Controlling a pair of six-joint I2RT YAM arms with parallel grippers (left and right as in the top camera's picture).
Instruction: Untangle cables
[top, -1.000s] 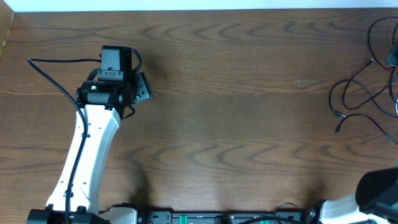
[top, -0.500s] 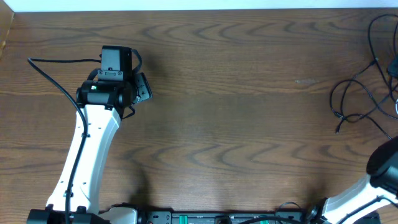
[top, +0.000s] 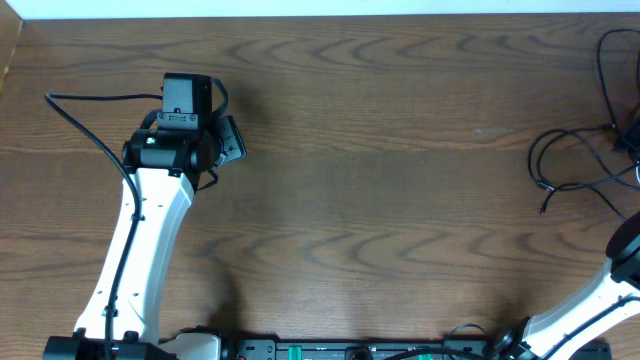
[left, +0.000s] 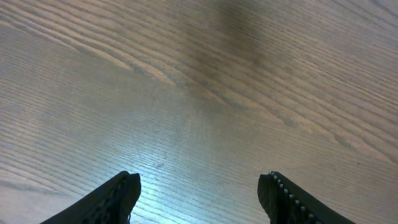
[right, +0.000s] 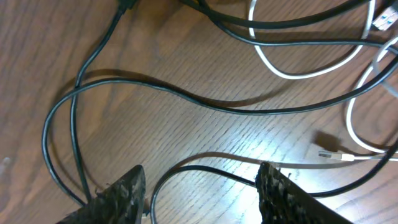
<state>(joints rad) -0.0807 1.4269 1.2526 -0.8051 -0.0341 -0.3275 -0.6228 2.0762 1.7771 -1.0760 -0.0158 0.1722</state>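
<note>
The cables lie tangled at the table's right edge. In the overhead view thin black loops run out of the frame. The right wrist view shows black cords crossing each other, a white cord looped over them, and a small plug end. My right gripper hangs low over this tangle, open. One black loop lies on the wood between its fingers, gripped by neither. My left gripper is open over bare wood at the far left, with nothing between its fingers.
The left arm reaches up from the front edge at the left. Only part of the right arm shows at the overhead view's right border. A thick black wire trails from the left arm.
The right arm has come down over the cables. The cable tangle lies in about the same place. The left arm is still.
</note>
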